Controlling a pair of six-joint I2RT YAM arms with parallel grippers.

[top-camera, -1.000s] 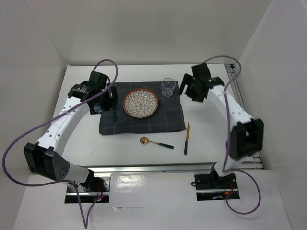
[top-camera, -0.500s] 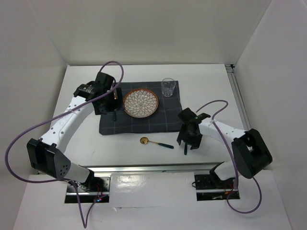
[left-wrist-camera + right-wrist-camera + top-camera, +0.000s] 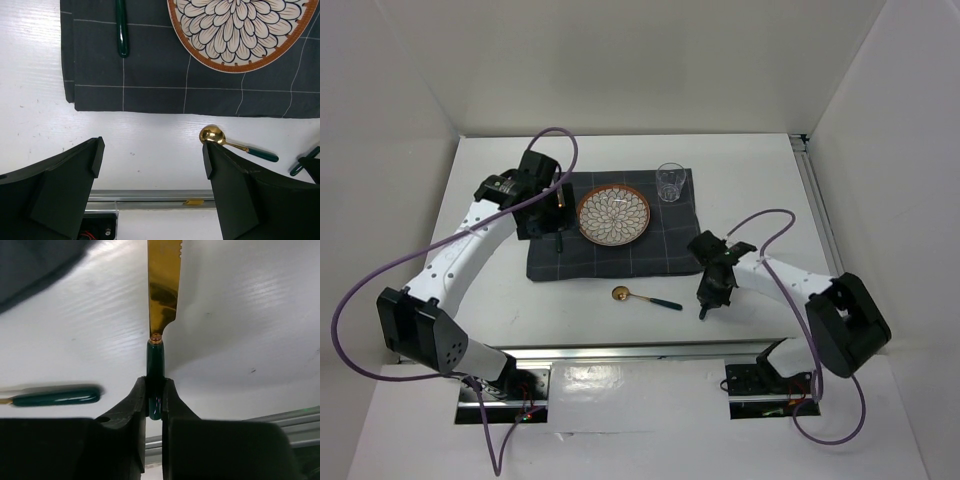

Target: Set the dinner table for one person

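A second ago the right arm was up by the far right corner of the cloth. Now the right gripper (image 3: 155, 390) is down low and its two fingers pinch the green handle of the knife (image 3: 163, 285) near its end. The gold blade points away from the fingers. The knife is over the white dinner table (image 3: 580, 315), just past the near right corner of the dark cloth (image 3: 650, 250) and close to the near edge. We cannot tell if it is off the table yet.

We think this means the knife is about to be put in its place by the plate (image 3: 614, 215). The spoon (image 3: 646, 297) lies on the bare table just off the near edge of the cloth, so it has not been set yet.

The left gripper (image 3: 150, 170) has its fingers spread wide and holds nothing. It hangs over the left side of the cloth. A green handle (image 3: 121, 30) lies on the cloth, left of the plate.

The plate sits in the middle of the cloth with no food on it. The glass (image 3: 670, 182) stands upright at the far right corner of the cloth and looks empty.
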